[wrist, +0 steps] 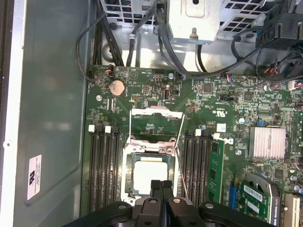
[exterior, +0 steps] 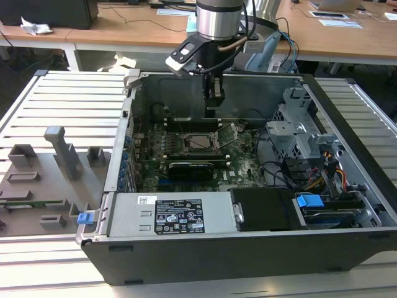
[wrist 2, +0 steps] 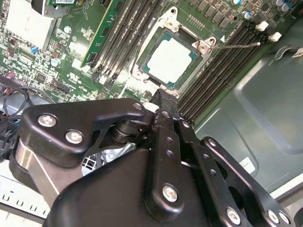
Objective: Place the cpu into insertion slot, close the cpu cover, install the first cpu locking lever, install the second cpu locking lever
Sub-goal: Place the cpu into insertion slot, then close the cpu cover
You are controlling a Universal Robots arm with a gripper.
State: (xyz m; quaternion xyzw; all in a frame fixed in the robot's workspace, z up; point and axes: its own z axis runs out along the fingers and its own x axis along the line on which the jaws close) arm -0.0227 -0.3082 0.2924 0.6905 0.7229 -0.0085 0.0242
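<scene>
An office with pale wooden desks (exterior: 124, 31) fills the background. In front of them a slatted grey metal desk (exterior: 68, 99) carries the work. At the exterior view's left lies a grey plastic fixture tray (exterior: 37, 180) with upright holders.

In the middle of that view sits an open black computer case (exterior: 248, 254). A grey power supply box (exterior: 173, 217) lies along its near edge, and a green motherboard (exterior: 242, 164) lies inside. A long black rectangular card (exterior: 192, 167) lies across the board.

The silver-and-black robot arm (exterior: 218, 18) hangs from the upper middle of the frame. Its black gripper (exterior: 213, 112) is over the board at the socket's far edge. In both wrist views the jaws are pressed together with nothing between them. The fingertips (wrist: 155, 187) sit over the socket's edge, and I cannot tell whether they touch it.

The flat square cpu with a dull silver top (wrist: 149, 176) lies seated in the square insertion slot (wrist: 150, 152). The thin silvery cpu cover (wrist: 157, 112) stands open just beyond the slot, with green board showing through its cut-out. Two thin wire locking levers (wrist: 182, 135) stand raised, one on each side of the slot.

Toward the exterior view's right are a grey metal drive cage (exterior: 298, 124) and a blue plastic latch (exterior: 308, 200).
</scene>
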